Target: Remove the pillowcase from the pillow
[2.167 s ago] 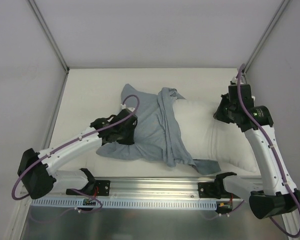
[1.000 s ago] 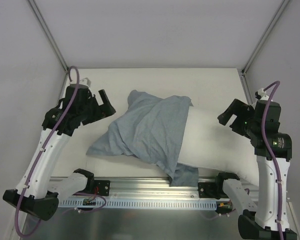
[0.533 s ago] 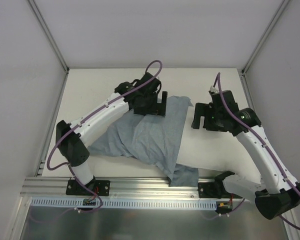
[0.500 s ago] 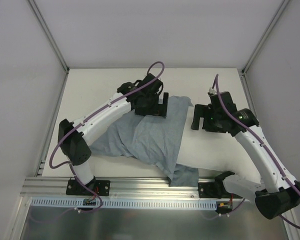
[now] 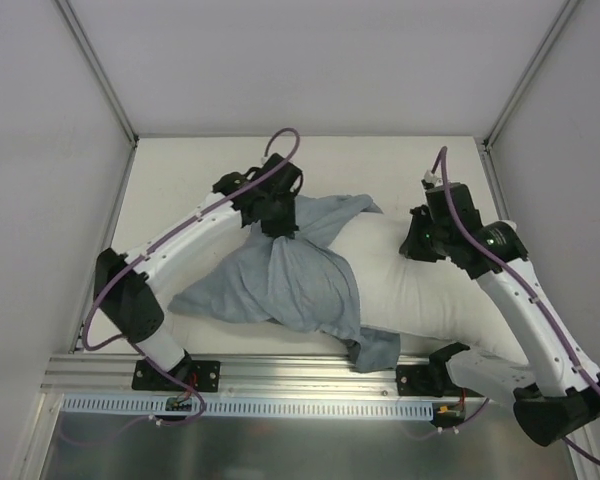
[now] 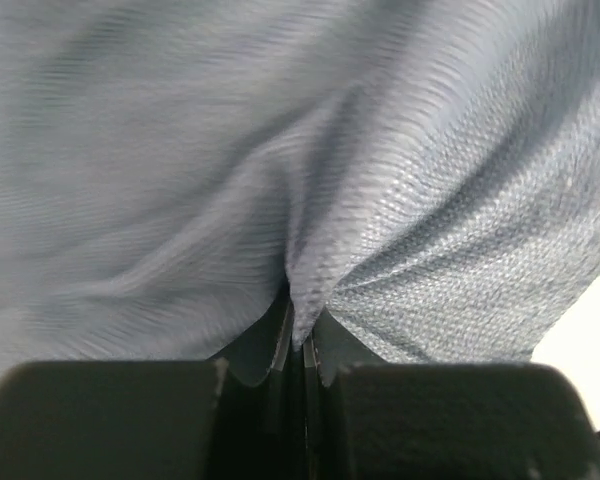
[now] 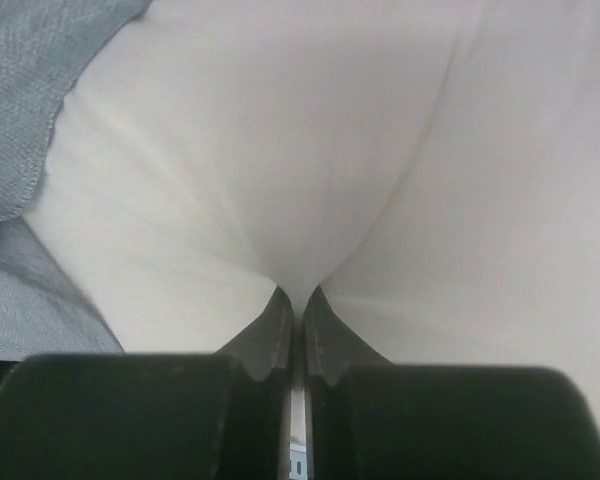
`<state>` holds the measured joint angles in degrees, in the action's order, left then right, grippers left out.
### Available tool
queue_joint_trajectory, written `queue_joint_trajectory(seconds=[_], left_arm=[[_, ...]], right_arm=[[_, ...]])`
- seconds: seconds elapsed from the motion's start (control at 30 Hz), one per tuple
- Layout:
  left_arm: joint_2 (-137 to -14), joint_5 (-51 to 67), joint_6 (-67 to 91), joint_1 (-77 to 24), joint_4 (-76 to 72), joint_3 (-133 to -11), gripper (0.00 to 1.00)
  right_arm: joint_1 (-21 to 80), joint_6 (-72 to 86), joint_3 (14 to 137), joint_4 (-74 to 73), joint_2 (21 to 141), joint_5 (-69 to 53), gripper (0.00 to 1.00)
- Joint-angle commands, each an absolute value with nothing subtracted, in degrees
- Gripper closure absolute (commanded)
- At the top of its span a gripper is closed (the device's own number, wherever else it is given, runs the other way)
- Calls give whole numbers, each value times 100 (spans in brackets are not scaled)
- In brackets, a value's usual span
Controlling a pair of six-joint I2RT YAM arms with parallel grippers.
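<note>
The blue-grey pillowcase [image 5: 290, 275] covers the left part of the white pillow [image 5: 430, 290] on the table. My left gripper [image 5: 277, 222] is shut on a pinched fold of the pillowcase near its far edge; the fold sits between the jaws in the left wrist view [image 6: 300, 320], where cloth fills the frame [image 6: 280, 150]. My right gripper [image 5: 417, 243] is shut on a pinch of the bare pillow's far right part; the white fabric puckers into the jaws in the right wrist view [image 7: 298, 300]. A strip of pillowcase [image 7: 30, 100] shows at the left there.
A loose corner of the pillowcase [image 5: 377, 349] hangs by the metal rail [image 5: 300, 385] at the table's near edge. White walls with metal posts [image 5: 100, 75] enclose the table on three sides.
Both grippers came down and closed: the left on a fold of the pillowcase, bunching it leftward, the right on the pillow's fabric. More white pillow shows at the far middle.
</note>
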<state>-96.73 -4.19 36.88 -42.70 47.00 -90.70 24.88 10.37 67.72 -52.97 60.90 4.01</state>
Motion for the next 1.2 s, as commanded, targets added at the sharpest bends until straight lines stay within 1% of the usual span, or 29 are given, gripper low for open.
queue_joint_trajectory(seconds=[0.0,0.07,0.17,0.2,0.3,0.37,0.5,0.6,0.77,0.83,0.97,1.03,1.07,1.13,1.17], left_arm=[[-8536,-1054,3858,-3500,5177,-8535,100],[-7949,-1081,3858,-2913,5177,-8220,100],[-7246,-1117,3745,-2340,5177,-7911,100],[-7112,-968,3675,-1972,5177,-7867,100],[-6698,-748,3446,-1383,5186,-7796,100],[-6531,-616,3428,-1196,5186,-7778,100],[-6486,-466,3323,-906,5212,-7752,100],[-6486,-405,3261,-739,5238,-7664,100],[-6460,-220,3086,-194,5238,-7541,100],[-6434,-211,3015,-54,5238,-7576,100],[-6486,-9,2909,-35,5229,-7655,100],[-6565,315,2813,-35,5221,-7638,100],[-6600,656,2769,-35,5168,-7620,100],[-6671,887,2655,-70,5142,-7559,62],[-6671,931,2628,-105,5124,-7532,38]], right_arm=[[2443,879,7715,-6071,5565,1422,99],[2443,870,8101,-6213,5432,1547,99],[2443,879,8270,-6424,5160,1626,99],[2443,879,8244,-6460,5107,1652,99],[2443,914,7780,-6478,4949,1880,99],[2443,966,7385,-6451,4922,1899,99],[2435,1089,6971,-6293,4869,2029,99],[2356,1038,6996,-6293,4712,2144,99],[1706,748,7110,-6389,4606,1934,99],[1408,607,7032,-6381,4588,1688,99],[1266,641,6970,-6311,4588,1214,99],[1266,668,7013,-6180,4614,898,99],[1292,668,7022,-6100,4606,409,99],[1458,703,7022,-5759,4544,63,99],[1711,738,7040,-5670,4535,-182,97]])
